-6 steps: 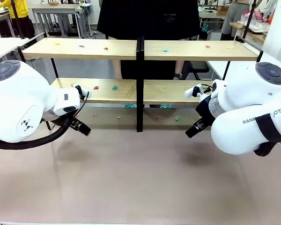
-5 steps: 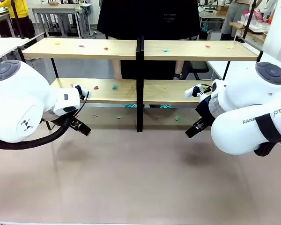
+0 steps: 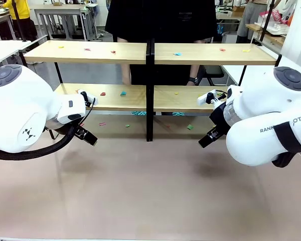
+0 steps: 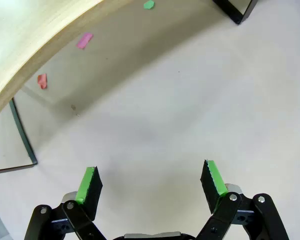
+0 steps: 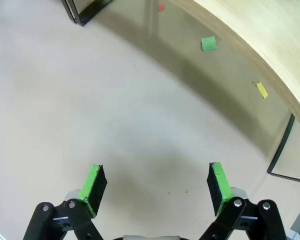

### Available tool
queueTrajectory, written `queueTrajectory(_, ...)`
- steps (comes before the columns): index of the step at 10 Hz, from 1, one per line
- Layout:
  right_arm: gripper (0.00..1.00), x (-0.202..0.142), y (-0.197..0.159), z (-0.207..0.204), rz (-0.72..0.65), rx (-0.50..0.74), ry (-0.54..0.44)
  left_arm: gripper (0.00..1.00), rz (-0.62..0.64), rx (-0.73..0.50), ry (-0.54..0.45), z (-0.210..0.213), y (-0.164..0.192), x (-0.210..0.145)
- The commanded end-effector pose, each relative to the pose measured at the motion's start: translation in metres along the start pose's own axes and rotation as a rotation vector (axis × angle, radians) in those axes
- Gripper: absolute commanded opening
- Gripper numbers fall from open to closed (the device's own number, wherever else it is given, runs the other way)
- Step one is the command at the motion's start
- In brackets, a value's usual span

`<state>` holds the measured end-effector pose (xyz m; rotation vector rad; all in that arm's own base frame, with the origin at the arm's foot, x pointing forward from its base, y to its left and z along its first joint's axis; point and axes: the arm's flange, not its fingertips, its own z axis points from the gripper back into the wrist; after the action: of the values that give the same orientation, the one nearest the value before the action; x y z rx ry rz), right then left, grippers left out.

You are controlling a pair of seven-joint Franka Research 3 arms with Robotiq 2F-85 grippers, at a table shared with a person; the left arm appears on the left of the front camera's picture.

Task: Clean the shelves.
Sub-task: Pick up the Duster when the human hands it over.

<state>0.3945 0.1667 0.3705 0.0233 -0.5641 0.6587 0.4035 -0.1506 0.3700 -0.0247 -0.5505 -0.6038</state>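
Shelves point(image 3: 90, 52): at the far side of the table point(image 3: 150, 196), running nearly its full width, between the arms and the person point(image 3: 160, 20). Two tiers of light wood boards on a thin black frame, joined at a black middle post point(image 3: 149, 95).

Small coloured paper scraps lie scattered on the boards: a teal scrap point(image 3: 177, 53) and a red scrap point(image 3: 113, 51) on the upper tier, with others on the lower tier. More lie on the tabletop under the lower boards, among them a pink scrap point(image 4: 84, 40) and a green scrap point(image 5: 208, 43).

Left gripper point(image 4: 150, 177): low over bare tabletop, in front of the left half of the rack, apart from it. Jaws spread wide, nothing between the green pads point(image 4: 88, 184).

Right gripper point(image 5: 155, 182): same posture in front of the right half, over bare tabletop. Jaws spread, holding nothing. A yellow scrap point(image 5: 261, 89) lies ahead of it, under the board's edge.

The person, in black, stands just behind the rack at its middle.
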Motion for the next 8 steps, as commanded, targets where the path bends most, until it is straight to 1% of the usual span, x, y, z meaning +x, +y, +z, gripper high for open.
queueTrajectory(1,1.00,0.000,0.000,0.000,0.000,0.000,0.000,1.00,-0.001,0.000,0.000,0.000,0.000,0.000)
queueTrajectory(5,1.00,0.000,0.000,0.000,0.000,0.000,0.000,1.00,-0.001,0.000,0.000,0.000,0.000,0.000)
queueTrajectory(6,1.00,0.013,0.003,0.013,0.081,0.079,0.092,1.00,0.000,0.000,0.000,0.000,0.000,0.000)
queueTrajectory(7,1.00,0.017,-0.004,0.054,0.051,0.154,0.093,1.00,-0.054,-0.082,0.010,0.046,-0.001,-0.003)
queueTrajectory(8,1.00,0.010,-0.016,0.098,-0.080,0.150,0.135,1.00,0.007,-0.172,0.048,0.092,0.003,-0.011)
